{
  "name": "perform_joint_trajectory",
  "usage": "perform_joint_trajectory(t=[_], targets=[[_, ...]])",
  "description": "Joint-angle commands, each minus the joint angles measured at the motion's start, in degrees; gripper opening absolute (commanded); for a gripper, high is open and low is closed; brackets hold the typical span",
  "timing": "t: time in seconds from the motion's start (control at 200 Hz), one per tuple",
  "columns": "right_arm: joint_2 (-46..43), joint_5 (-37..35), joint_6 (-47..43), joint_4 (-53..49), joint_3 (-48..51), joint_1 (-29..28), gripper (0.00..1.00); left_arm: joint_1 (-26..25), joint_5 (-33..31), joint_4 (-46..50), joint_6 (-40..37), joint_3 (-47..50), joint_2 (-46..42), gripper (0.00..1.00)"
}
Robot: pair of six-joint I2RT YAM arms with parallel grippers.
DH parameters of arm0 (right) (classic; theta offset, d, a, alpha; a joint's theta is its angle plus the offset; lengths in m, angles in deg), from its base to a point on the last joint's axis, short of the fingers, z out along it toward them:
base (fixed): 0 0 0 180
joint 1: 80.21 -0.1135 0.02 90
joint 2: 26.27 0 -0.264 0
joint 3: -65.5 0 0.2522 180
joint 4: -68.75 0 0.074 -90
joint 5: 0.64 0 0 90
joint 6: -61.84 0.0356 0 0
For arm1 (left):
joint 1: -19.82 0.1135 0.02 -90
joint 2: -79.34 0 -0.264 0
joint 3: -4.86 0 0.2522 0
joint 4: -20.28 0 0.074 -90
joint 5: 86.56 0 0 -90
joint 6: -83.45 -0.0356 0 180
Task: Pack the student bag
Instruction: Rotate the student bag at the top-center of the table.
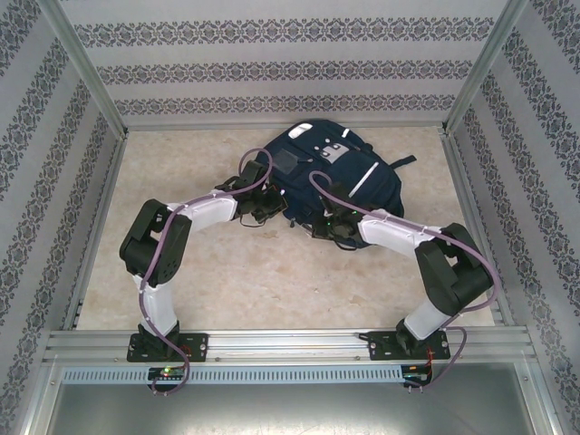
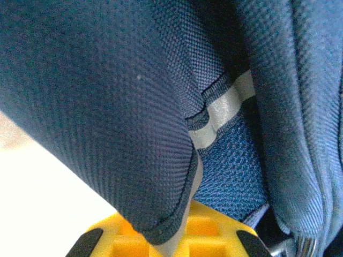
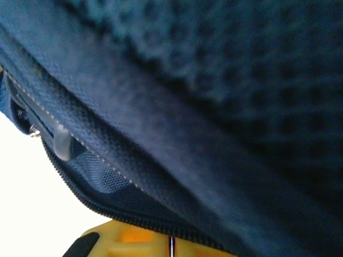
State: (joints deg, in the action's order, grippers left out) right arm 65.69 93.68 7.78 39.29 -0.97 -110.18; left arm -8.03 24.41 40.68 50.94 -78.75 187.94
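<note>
The big navy blue cloth backpack (image 1: 358, 177) lies far back on the pale table (image 1: 181, 172), with the left gripper (image 1: 263, 205) and right gripper (image 1: 332, 227) at its near edge; the left one's jaws are nearly shut, I cannot tell how the right one's stand, and they should pull its opening wide gently, together.

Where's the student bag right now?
Top view: the student bag lies far-centre on the table by the back wall, left gripper and right gripper at its near edge.
</note>
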Motion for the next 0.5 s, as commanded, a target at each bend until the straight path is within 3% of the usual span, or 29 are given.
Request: perform_joint_trajectory(t=[0.0, 0.27, 0.495], targets=[[-0.7, -5.3, -3.7, -3.1, -1.9, 3.9, 0.12, -0.4, -0.2, 1.4, -0.7, 0.8, -3.7, 0.0], [-3.2, -3.3, -5.3, -4.2, -2.8, 3.5, 0.16, -0.7, -0.3, 2.2, -0.3, 0.8, -4.5, 0.0], [-6.1, 0.1, -6.0, -1.8, -1.0, -3.0, 0.19, -1.5, 0.0, 2.6, 0.0, 0.0, -3.5, 0.0]])
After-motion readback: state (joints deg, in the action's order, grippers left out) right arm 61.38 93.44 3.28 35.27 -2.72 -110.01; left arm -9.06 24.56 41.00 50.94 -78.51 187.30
